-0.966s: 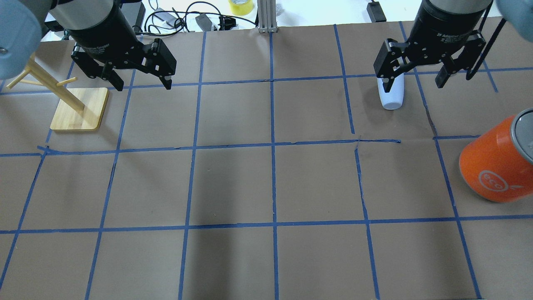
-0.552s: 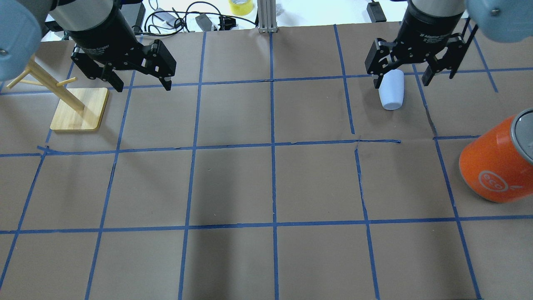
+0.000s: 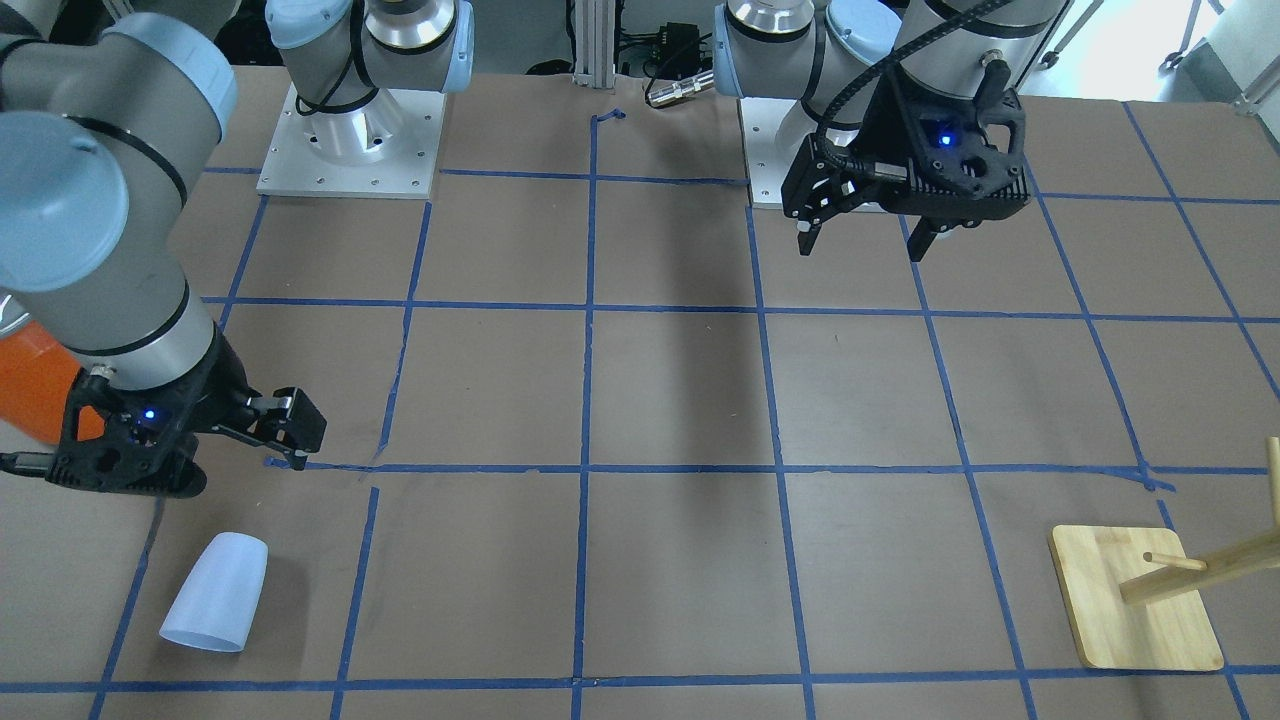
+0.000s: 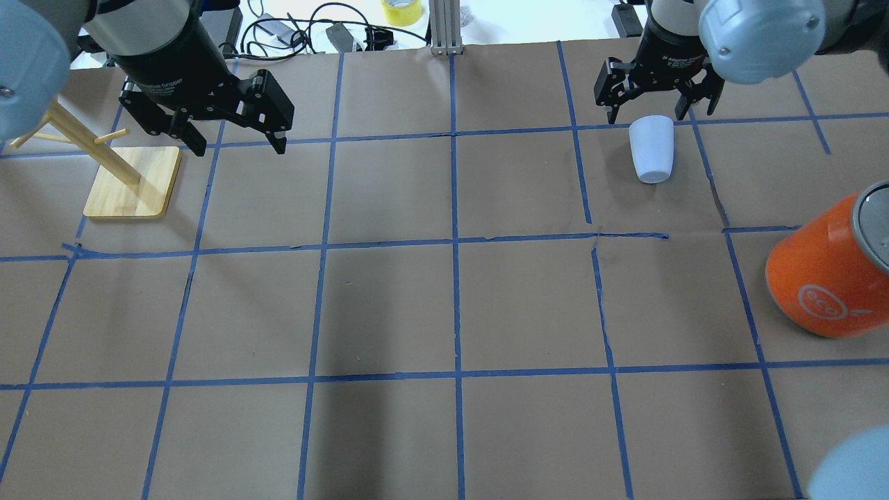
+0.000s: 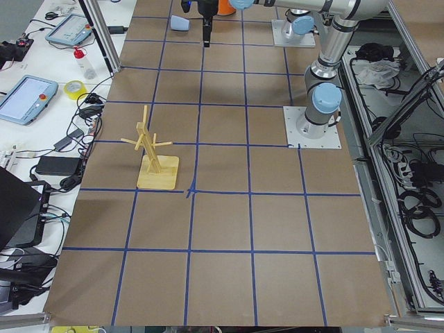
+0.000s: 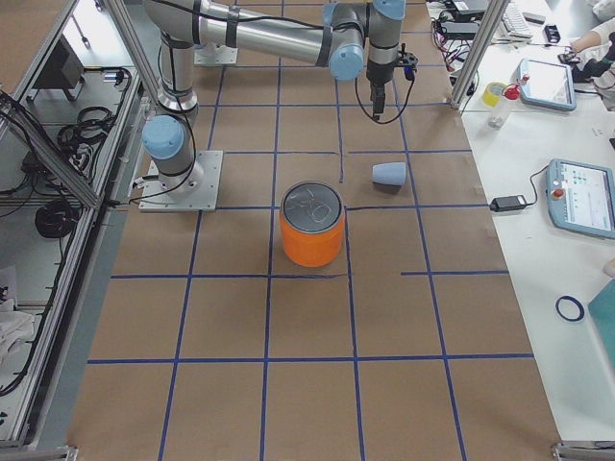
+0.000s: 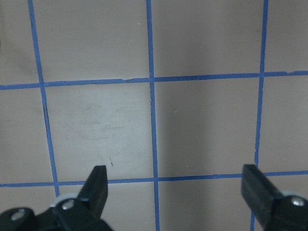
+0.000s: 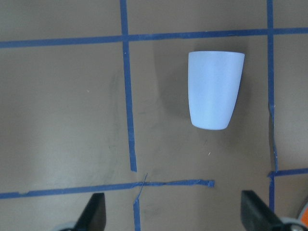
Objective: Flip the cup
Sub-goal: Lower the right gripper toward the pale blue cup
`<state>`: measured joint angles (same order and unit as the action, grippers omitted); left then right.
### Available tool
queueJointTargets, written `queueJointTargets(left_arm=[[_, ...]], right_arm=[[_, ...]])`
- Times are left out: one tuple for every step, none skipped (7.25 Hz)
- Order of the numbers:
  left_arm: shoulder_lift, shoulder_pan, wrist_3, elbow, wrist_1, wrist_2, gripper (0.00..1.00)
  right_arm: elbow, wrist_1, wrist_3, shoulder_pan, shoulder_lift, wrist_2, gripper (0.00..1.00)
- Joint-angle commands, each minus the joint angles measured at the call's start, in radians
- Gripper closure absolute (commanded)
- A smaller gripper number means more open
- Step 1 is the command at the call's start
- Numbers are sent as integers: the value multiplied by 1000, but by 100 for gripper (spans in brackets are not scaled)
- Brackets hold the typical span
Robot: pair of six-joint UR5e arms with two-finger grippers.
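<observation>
The pale blue-white cup (image 4: 653,149) lies on its side on the brown paper at the far right, wide rim toward the far edge. It also shows in the front view (image 3: 215,592), the right side view (image 6: 389,174) and the right wrist view (image 8: 215,90). My right gripper (image 4: 660,111) is open and empty, held high above the table, apart from the cup; both fingers show at the bottom of the right wrist view (image 8: 175,211). My left gripper (image 4: 239,142) is open and empty above the table at the far left (image 3: 860,245), over bare paper (image 7: 175,187).
A large orange can (image 4: 826,271) with a silver top stands near the right edge, on the near side of the cup. A wooden peg stand (image 4: 132,182) stands at the far left beside the left gripper. Blue tape lines grid the table. Cables lie past the far edge.
The right gripper, which was higher above the table a second ago, has come down and toward the far edge and stayed open. The cup and the left arm have not moved.
</observation>
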<state>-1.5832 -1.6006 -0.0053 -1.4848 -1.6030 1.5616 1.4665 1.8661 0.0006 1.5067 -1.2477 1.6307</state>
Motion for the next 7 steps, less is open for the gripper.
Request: queueJointTargets(left_arm=[[3,1,1,-2,0,-2,0],[3,1,1,-2,0,0,0],[3,1,4,-2,0,0,0],[3,2,4,-2,0,-2,0],[3,1,4,-2,0,-2,0],[3,2,4,-2,0,-2,0],[3,1,4,-2,0,0,0]], right_arm=[[3,48,-52,-110,71,-12,0],[-3,48,-77,-131,117,-15,0],[0,50,-67,-131,132,-14,0],[-6,109,-76,-131,189,-14,0],[-3,202,-77,-131,252,-14,0],[-3,214,-71,-131,266,-12,0],[0,209,-73,-131,269,-14,0]])
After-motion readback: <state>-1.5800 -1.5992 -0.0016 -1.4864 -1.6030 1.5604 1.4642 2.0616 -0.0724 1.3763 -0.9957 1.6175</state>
